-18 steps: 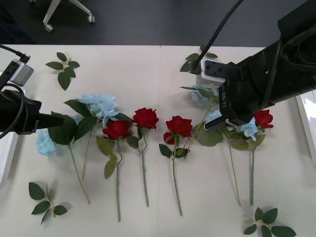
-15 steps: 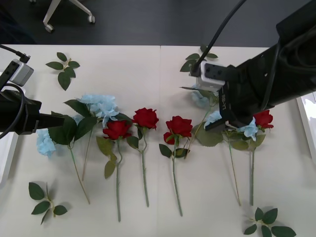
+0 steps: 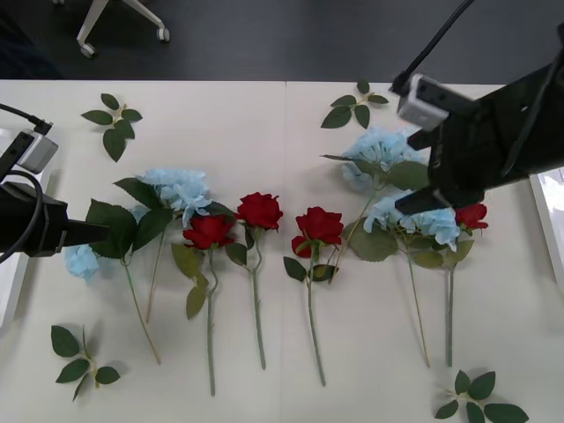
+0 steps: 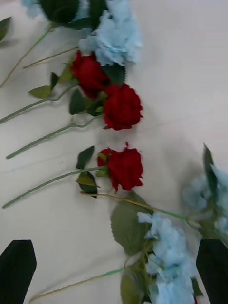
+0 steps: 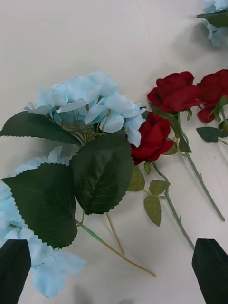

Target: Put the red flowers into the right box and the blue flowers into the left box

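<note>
- The right arm [image 3: 493,132] is just above the rightmost red flower [image 3: 471,214], leaving most of its bloom in view, and covers part of the blue flowers [image 3: 423,220] beside it.
- The right hand is visible at the end of that arm in the front view.
- The left hand's tip is lost against a dark leaf [image 3: 113,227] in the front view; its grip cannot be judged there.
- The right box [image 3: 553,207] is cut off by the picture's edge; only a strip of rim shows.
- The left box [image 3: 11,284] is likewise cut off, and partly behind the left arm [image 3: 26,225].
- In the left wrist view, a blue bloom [image 5: 216,21] is cropped at the corner.
</note>
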Available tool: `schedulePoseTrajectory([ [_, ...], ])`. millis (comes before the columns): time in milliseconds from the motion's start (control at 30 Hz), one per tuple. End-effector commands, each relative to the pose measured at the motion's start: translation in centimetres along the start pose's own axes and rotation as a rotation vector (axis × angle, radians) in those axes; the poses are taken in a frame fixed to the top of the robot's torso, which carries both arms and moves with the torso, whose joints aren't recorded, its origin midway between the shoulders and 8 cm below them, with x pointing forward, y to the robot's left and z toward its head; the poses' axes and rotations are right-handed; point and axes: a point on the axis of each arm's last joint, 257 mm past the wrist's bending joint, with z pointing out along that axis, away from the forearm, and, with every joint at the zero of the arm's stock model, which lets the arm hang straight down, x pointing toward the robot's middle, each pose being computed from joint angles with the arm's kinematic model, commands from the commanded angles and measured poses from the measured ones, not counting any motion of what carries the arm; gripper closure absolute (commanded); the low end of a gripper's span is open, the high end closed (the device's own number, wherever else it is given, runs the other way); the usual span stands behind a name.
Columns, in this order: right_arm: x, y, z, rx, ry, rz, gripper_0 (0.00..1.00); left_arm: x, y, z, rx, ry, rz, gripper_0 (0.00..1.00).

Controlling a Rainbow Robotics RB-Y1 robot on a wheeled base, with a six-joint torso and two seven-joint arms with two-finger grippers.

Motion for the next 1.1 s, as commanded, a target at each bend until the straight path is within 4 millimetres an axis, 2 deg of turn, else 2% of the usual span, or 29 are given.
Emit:
schedulePoseTrajectory([
  [33, 2.2, -2.8, -3.7, 0.091, 0.067, 0.172, 0.00, 2.1, 0.6, 0.1, -0.032, 0.034, -0.262, 0.00],
  [67, 2.6, -2.9, -4.0, 0.094, 0.078, 0.206, 0.00, 2.3, 0.7, 0.1, -0.039, 0.037, -0.284, 0.00],
  [167, 5.9, -2.4, -4.9, 0.099, 0.158, 0.421, 0.00, 3.8, 1.5, 0.1, -0.076, 0.057, -0.422, 0.00],
  [367, 9.4, -0.4, -3.9, 0.067, 0.212, 0.762, 0.00, 5.9, 2.8, 0.1, -0.139, 0.082, -0.594, 0.00],
  [600, 12.9, -1.5, -2.7, 0.140, 0.203, 1.135, 0.00, 7.7, 4.2, 1.1, -0.246, 0.113, -0.691, 0.00],
  [767, 17.8, -2.8, -2.0, 0.232, 0.253, 1.313, 0.00, 9.0, 4.3, 2.2, -0.312, 0.160, -0.733, 0.00],
  [833, 20.6, -3.3, -1.0, 0.274, 0.280, 1.389, 0.00, 9.9, 4.1, 2.9, -0.340, 0.190, -0.739, 0.00],
  [867, 21.2, -3.3, -0.8, 0.283, 0.286, 1.408, 0.00, 10.1, 4.0, 3.1, -0.347, 0.198, -0.739, 0.00],
  [1000, 25.9, -3.2, 0.6, 0.354, 0.346, 1.519, 0.00, 11.4, 3.1, 4.3, -0.370, 0.243, -0.729, 0.00],
  [1100, 29.0, -2.4, 1.3, 0.398, 0.399, 1.576, 0.00, 12.0, 2.6, 5.1, -0.366, 0.251, -0.754, 0.00],
])
